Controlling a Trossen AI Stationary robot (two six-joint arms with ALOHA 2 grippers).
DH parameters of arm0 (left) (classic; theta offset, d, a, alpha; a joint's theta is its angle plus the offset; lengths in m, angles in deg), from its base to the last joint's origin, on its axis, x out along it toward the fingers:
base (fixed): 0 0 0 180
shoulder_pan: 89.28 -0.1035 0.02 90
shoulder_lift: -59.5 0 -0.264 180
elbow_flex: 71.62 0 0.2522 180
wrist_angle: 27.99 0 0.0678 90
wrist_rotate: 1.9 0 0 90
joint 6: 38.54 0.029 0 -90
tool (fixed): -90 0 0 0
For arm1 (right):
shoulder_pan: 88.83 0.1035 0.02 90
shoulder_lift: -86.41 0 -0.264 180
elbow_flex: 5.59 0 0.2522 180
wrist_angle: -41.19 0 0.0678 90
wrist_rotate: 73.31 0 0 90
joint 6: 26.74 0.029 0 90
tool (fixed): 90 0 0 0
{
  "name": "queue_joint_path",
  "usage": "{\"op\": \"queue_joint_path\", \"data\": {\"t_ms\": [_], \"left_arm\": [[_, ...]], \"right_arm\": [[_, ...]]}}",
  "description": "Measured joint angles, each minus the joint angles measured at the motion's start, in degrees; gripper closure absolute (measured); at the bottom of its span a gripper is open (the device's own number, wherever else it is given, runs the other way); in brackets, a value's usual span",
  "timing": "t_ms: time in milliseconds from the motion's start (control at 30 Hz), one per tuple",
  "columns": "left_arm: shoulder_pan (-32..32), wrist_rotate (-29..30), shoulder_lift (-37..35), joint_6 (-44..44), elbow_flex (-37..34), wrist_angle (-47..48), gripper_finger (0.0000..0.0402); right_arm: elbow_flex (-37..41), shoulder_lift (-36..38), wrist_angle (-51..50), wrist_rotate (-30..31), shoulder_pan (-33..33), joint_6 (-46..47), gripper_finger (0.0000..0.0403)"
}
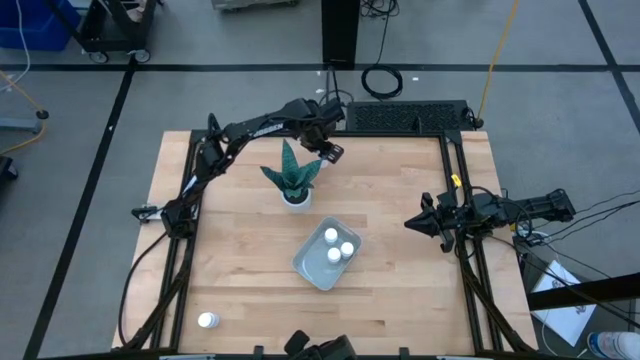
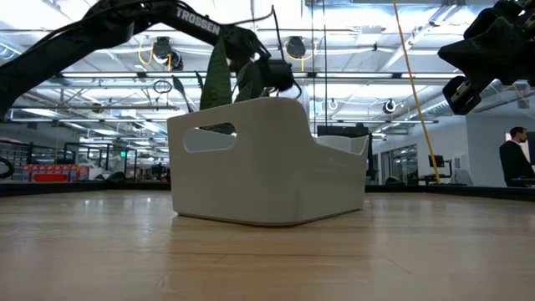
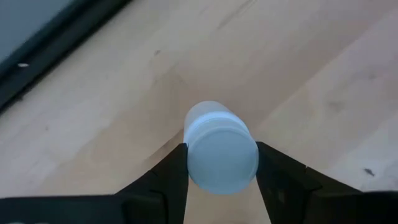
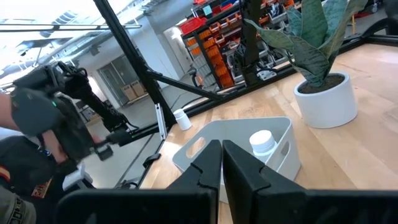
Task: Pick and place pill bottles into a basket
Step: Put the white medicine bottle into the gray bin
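Observation:
The pale basket (image 1: 322,262) stands at the table's middle with three white pill bottles (image 1: 338,250) upright in it. It also shows in the low view (image 2: 267,167). My left gripper (image 1: 331,151) is high over the table's far side, just right of the potted plant, shut on a pill bottle (image 3: 219,149). Another pill bottle (image 1: 207,320) stands on the table near the near left corner and also shows in the right wrist view (image 4: 182,118). My right gripper (image 1: 412,222) waits at the table's right side, shut and empty (image 4: 222,163). My left gripper pinches the pill bottle's sides just below its cap (image 3: 249,163) between its two fingers (image 3: 174,171). The fingers come from above, pointing down. The bottle is roughly upright, cap toward the wrist, and lifted clear of the table.
A potted plant in a white pot (image 1: 295,196) stands just beyond the basket, close to my left gripper. Bare wood lies left and right of the basket. A black frame runs along the table's edges (image 1: 460,190). A person (image 2: 512,159) stands in the room behind.

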Motion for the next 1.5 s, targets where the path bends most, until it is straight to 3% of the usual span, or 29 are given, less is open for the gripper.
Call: {"op": "queue_joint_path", "data": {"t_ms": [567, 833, 1167, 1500], "left_arm": [[-0.37, -5.78, -15.58, -6.35, 0.04, -0.46, 0.0236], [1.05, -9.1, -24.21, -11.05, 0.08, -6.06, 0.0236], [8.44, -7.18, -32.6, -21.3, 0.08, -8.35, 0.0236], [18.93, -6.9, -34.95, -22.96, 0.08, -10.7, 0.0234]], "right_arm": [[0.0, 0.0, 0.0, 0.02, -0.02, 0.02, 0.0394], [0.0, 0.0, -0.02, 0.03, -0.01, 0.02, 0.0394], [0.0, 0.0, -0.01, 0.02, -0.02, 0.02, 0.0394], [0.0, 0.0, 0.0, 0.02, 0.0, 0.02, 0.0394]]}}
